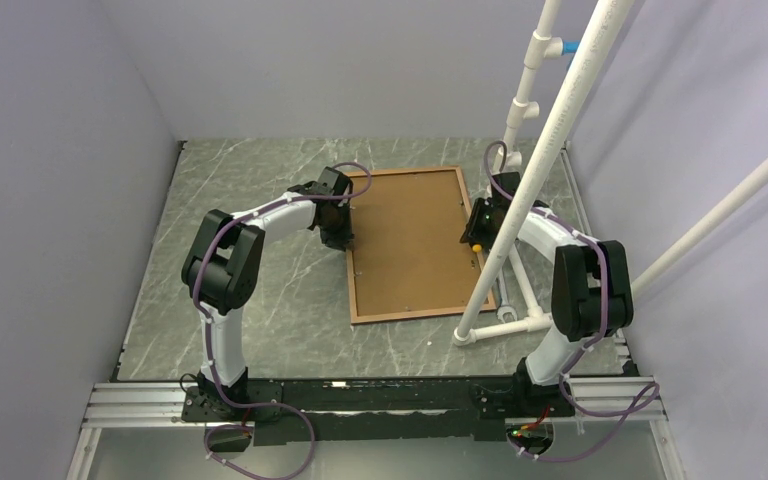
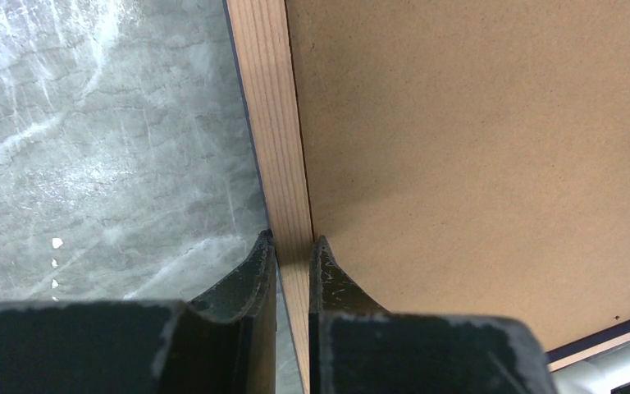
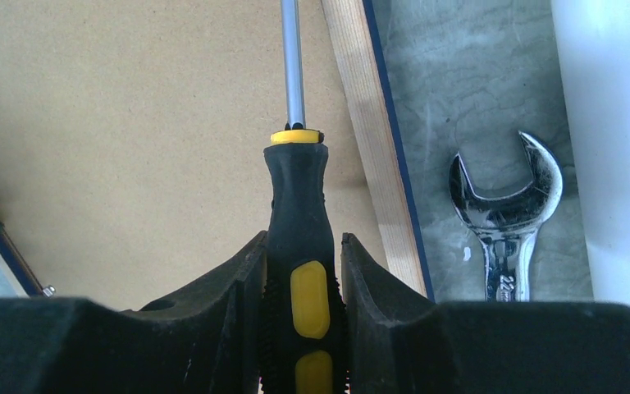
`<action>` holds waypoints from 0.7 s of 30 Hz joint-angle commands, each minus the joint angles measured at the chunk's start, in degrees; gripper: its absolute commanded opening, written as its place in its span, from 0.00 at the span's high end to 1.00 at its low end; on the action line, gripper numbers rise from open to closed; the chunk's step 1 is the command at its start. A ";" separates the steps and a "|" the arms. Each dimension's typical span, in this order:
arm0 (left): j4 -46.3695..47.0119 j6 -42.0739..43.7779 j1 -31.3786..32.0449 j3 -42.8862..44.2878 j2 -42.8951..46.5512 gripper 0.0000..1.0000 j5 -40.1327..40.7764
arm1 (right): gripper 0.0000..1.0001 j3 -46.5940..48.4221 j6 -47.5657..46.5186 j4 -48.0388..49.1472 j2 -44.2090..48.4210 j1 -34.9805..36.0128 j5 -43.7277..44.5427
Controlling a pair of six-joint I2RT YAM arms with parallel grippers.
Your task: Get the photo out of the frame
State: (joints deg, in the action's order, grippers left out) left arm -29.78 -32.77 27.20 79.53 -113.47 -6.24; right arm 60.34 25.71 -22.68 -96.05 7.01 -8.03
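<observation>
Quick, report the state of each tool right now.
Left tool: closed on the frame side rail.
Right tool: closed, holding the screwdriver.

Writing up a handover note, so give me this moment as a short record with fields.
frame: face down on the table, light wooden back up
backing board: brown, in place inside the frame
photo: not visible
left gripper: shut on the frame's left rail
right gripper: shut on the screwdriver by its handle, shaft reaching over the backing board
wrench: on the table beside the frame's right rail, next to a white pipe
</observation>
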 commanded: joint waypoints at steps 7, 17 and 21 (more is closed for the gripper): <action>1.82 2.12 -0.05 1.08 0.99 1.00 -4.07 | 1.00 3.12 -3.57 6.83 -3.14 -0.53 -2.28; 2.61 4.73 -0.10 1.21 -1.25 1.00 -4.82 | 1.00 2.58 -8.34 11.89 -5.22 -0.02 -1.32; 2.19 5.98 -0.06 1.59 -2.04 1.00 -4.84 | 1.00 4.61 -11.85 11.74 -7.53 2.24 0.90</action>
State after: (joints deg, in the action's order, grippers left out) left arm -28.21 -31.79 26.48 79.64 -114.26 -7.05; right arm 61.28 18.61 -16.21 -101.32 7.33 -9.41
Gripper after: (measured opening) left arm 0.143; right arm 0.354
